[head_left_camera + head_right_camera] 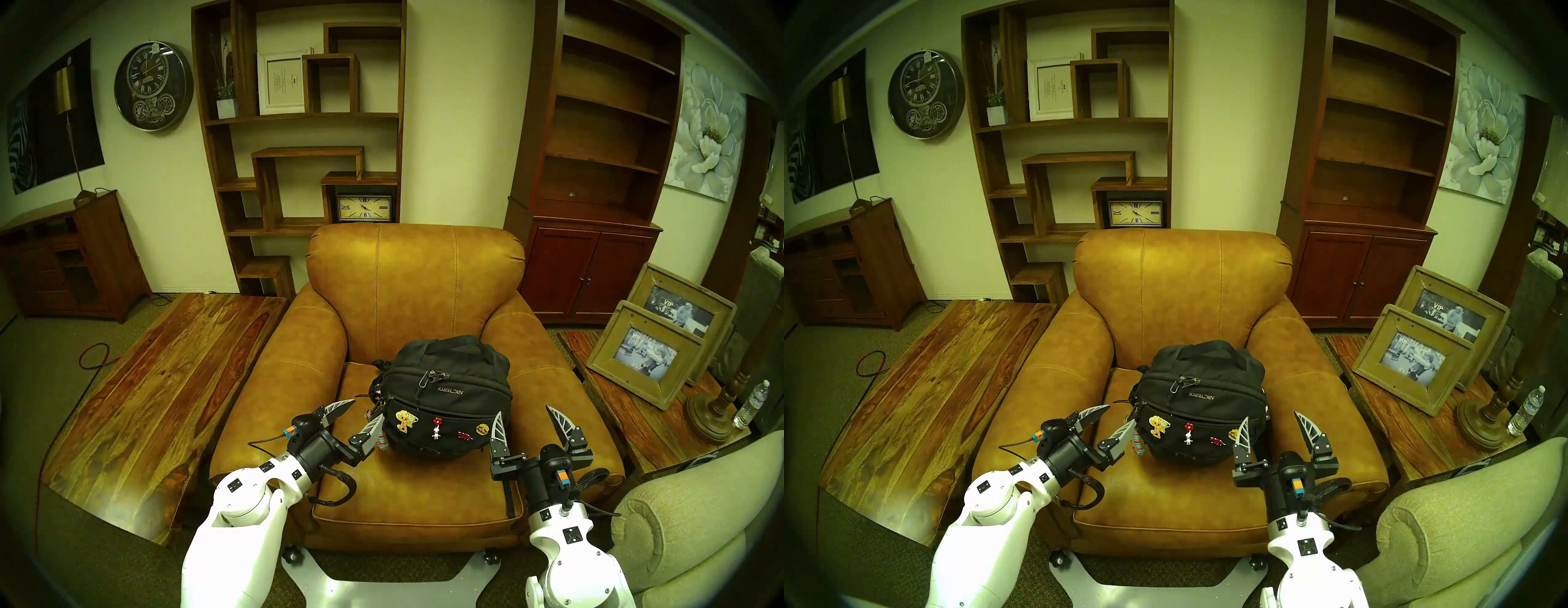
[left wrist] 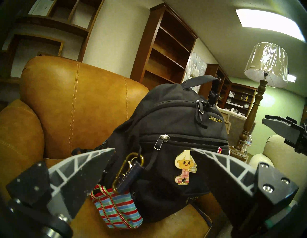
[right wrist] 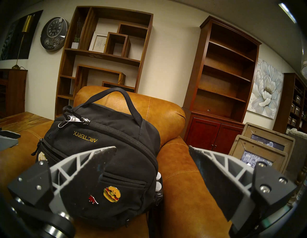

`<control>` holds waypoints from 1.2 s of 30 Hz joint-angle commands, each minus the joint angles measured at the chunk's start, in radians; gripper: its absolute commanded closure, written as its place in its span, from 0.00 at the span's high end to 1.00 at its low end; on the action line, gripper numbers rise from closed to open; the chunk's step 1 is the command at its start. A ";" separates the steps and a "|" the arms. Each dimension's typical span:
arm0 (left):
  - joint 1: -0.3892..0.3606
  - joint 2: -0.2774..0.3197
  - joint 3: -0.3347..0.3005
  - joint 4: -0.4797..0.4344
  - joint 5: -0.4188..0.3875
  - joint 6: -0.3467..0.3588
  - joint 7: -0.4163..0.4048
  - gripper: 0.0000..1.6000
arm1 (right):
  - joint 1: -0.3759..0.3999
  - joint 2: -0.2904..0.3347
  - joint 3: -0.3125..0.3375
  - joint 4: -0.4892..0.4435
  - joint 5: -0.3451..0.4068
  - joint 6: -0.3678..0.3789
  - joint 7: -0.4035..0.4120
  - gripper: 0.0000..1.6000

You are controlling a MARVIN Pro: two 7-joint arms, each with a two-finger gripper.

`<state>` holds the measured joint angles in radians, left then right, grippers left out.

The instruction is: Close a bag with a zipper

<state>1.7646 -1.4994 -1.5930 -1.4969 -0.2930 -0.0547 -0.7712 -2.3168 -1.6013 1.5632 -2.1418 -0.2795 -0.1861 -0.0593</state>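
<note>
The left tool [image 1: 354, 411] should come in low and square on a zipper pull [image 2: 159, 144] at the near corner of the bag [image 1: 445, 395], then close only once the small tab sits between its fingers (the striped charm [image 2: 116, 209] and brass clip [image 2: 127, 171] hang close enough to snag). Both tools stand wide and empty. The bag sits on the armchair [image 1: 415, 271] seat, just ahead of the left tool; the right tool [image 1: 530, 420] hangs beside the bag's other corner, apart from it.
</note>
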 commanded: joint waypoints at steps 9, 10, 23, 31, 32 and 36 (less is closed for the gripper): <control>-0.090 -0.016 0.026 0.066 0.032 -0.058 0.000 1.00 | 0.001 -0.001 -0.001 -0.019 -0.001 -0.002 -0.002 1.00; -0.093 -0.016 0.026 0.071 0.033 -0.060 -0.001 1.00 | 0.001 -0.001 -0.001 -0.019 -0.001 -0.002 -0.002 1.00; -0.102 -0.013 0.023 0.096 0.037 -0.072 -0.009 1.00 | 0.000 -0.001 -0.001 -0.019 -0.001 -0.002 -0.002 1.00; -0.103 -0.009 0.025 0.108 0.043 -0.074 -0.014 1.00 | 0.000 -0.001 -0.001 -0.020 -0.001 -0.001 -0.002 1.00; -0.104 -0.007 0.026 0.110 0.040 -0.069 -0.018 1.00 | 0.000 -0.001 -0.001 -0.020 -0.001 -0.001 -0.002 1.00; -0.103 -0.004 0.027 0.113 0.045 -0.069 -0.020 0.89 | 0.000 -0.001 -0.001 -0.020 -0.001 -0.001 -0.002 1.00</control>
<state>1.6696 -1.5104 -1.5669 -1.3794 -0.2508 -0.1216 -0.7872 -2.3168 -1.6005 1.5632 -2.1418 -0.2791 -0.1857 -0.0594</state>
